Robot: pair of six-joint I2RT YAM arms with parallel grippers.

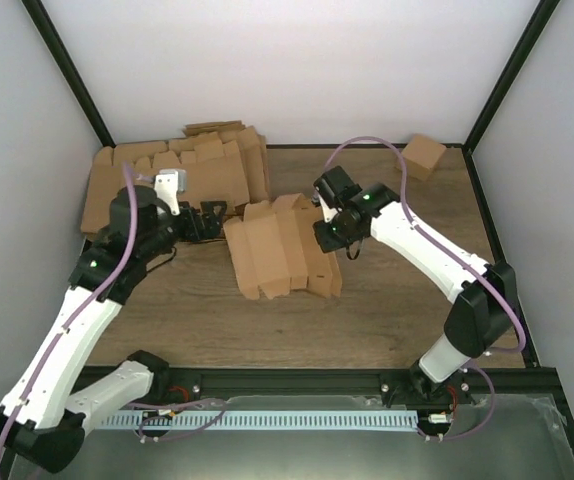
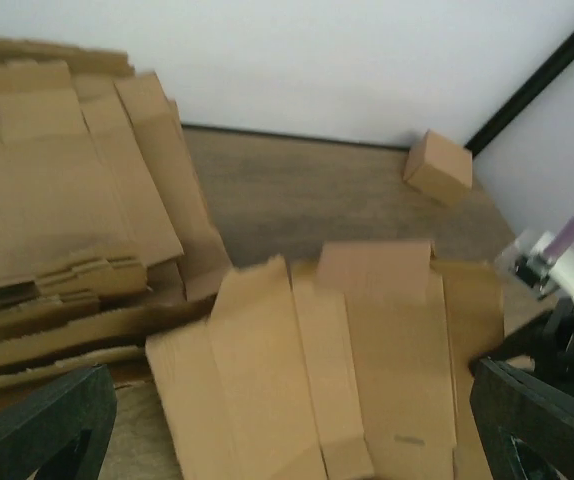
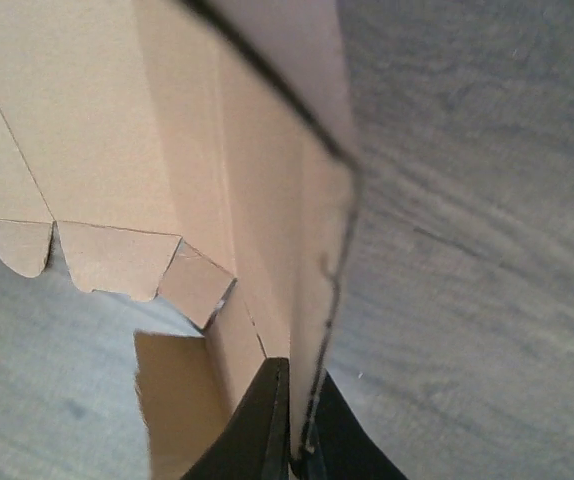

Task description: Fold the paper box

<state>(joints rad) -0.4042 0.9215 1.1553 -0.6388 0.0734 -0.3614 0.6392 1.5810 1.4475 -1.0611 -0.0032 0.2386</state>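
A flat brown cardboard box blank lies mid-table, its right side raised. My right gripper is shut on the blank's right edge; in the right wrist view the panel stands pinched between my black fingers, the gripper at the bottom. My left gripper is open, just left of the blank and above the table. In the left wrist view the blank lies ahead between my wide-apart dark fingertips, untouched.
A stack of flat cardboard blanks lies at the back left, also in the left wrist view. A small folded box stands at the back right corner, also in the left wrist view. Black frame posts border the table.
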